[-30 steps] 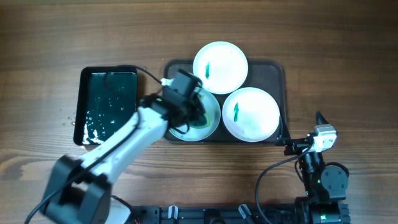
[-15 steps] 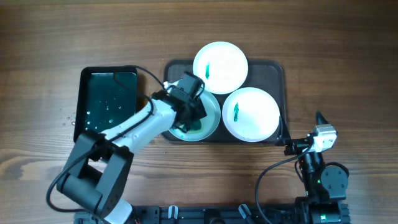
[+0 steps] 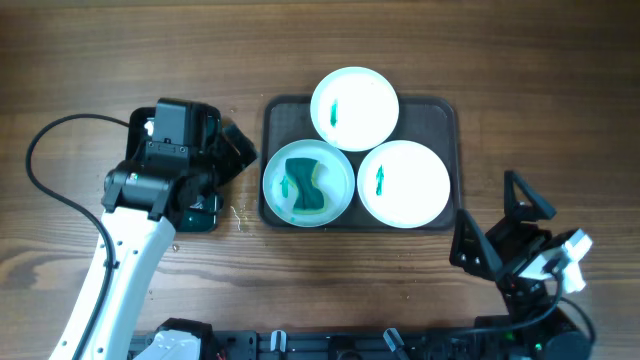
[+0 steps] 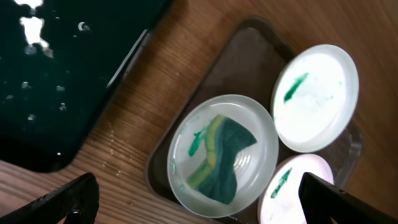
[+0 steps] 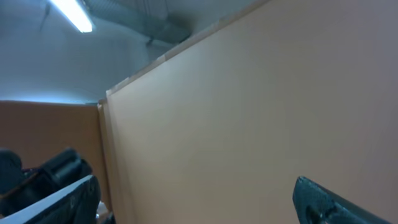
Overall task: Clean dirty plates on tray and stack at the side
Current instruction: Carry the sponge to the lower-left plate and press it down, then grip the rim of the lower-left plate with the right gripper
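Note:
Three pale plates lie on the dark tray [image 3: 441,112]. The left plate [image 3: 335,170] holds a green and yellow sponge [image 3: 305,186] beside a green smear. The top plate [image 3: 354,108] and right plate [image 3: 403,184] each carry one green smear. My left gripper [image 3: 238,155] is open and empty, left of the tray, above the black tray [image 3: 197,216]. In the left wrist view its gripper [image 4: 199,208] frames the sponge [image 4: 227,162] in its plate [image 4: 252,121] from above. My right gripper [image 3: 495,222] stands open and empty near the tray's front right corner.
The glossy black tray [image 4: 62,74] holds water, and droplets lie on the wooden table beside it. The right wrist view shows only a tan cardboard wall [image 5: 249,112] and a ceiling light, with its gripper [image 5: 196,205] pointing up and away from the table.
My left gripper opened, left the sponge in the left plate, and drew back left over the black tray. The right arm shifted and tilted its open gripper upward.

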### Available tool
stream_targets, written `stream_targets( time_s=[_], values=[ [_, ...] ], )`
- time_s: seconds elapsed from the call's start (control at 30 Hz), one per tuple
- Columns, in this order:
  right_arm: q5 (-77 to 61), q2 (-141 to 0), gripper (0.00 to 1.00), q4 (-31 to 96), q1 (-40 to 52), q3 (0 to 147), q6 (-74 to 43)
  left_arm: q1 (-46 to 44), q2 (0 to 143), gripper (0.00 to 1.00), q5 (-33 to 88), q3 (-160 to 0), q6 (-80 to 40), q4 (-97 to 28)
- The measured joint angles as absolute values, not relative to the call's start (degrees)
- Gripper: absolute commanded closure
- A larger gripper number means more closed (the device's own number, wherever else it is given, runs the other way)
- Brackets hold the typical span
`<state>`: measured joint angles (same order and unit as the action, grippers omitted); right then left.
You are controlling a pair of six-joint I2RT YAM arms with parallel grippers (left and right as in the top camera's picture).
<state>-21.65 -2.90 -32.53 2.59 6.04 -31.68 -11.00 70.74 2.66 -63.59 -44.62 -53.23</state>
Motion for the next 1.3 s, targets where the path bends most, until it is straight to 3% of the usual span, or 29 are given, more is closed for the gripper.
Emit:
stream_targets(
  time_s=[0.23,0.33,0.37,0.5,0.53,0.6,0.83,1.3],
  values=[
    [-25.4,-32.0,0.0,22.7,2.5,48.1,-17.5,-10.7,70.9,0.0,1.1,-63.6,-44.6,-53.6],
    [-29.1,-49.9,0.0,36.0,2.6,63.4,-13.0,-10.7,70.9,0.0,0.7,-63.5,-44.6,-53.7],
    [-31.6,-55.0,0.01,37.1,2.6,66.3,-12.1,-10.7,70.9,0.0,0.7,-63.5,-44.6,-53.8],
    [-47.6,-73.8,0.53,34.2,3.4,69.9,-9.1,-10.7,70.9,0.0,0.5,-63.5,-44.6,-53.8],
    [-49.6,-77.8,0.56,33.8,4.4,69.9,-8.4,-10.7,70.9,0.0,0.4,-63.5,-44.6,-53.8],
    [-50.2,-85.0,0.48,33.5,7.0,69.9,-7.6,-10.7,70.9,0.0,0.3,-63.5,-44.6,-53.8],
    [-44.5,-102.2,0.48,30.5,17.3,69.9,-8.9,-10.7,70.9,0.0,0.3,-63.5,-44.6,-53.8],
    [-27.8,-106.9,0.43,32.6,25.4,69.9,-9.3,-10.7,70.9,0.0,0.3,-63.5,-44.6,-53.8]
  ],
)
